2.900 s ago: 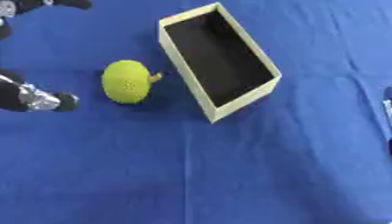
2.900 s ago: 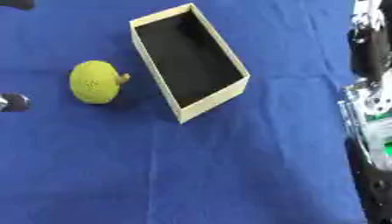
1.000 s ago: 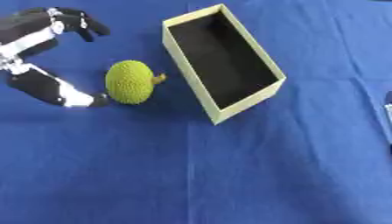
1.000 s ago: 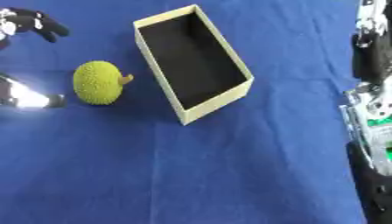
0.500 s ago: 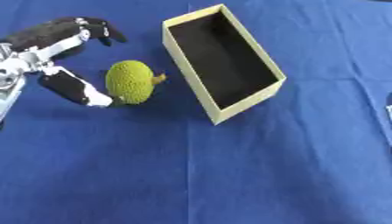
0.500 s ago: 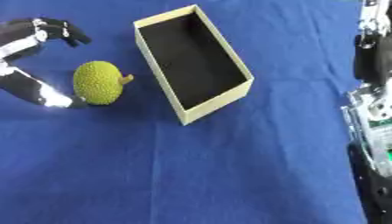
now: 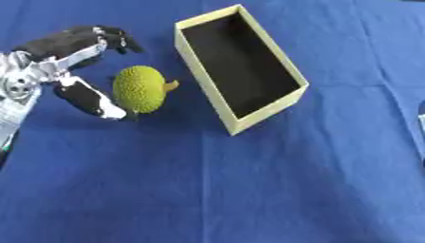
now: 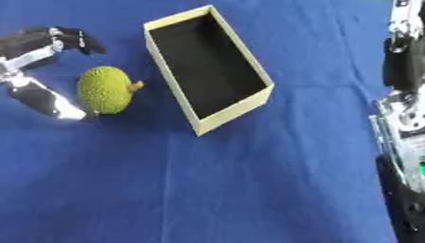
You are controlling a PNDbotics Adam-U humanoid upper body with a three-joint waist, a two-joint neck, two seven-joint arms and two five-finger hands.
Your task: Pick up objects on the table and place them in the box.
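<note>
Closing in since earlier, the left robot hand brackets, still unclenched, the bumpy, rigid-looking fruit near the table's left edge, best gripped across its middle.

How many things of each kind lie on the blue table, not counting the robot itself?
Bumpy green fruit: 1
Open cream box with a dark, empty inside: 1
Total: 2

light: bright, even | shadows: faint, soft | glare: none | focus: slightly soft, blocky
</note>
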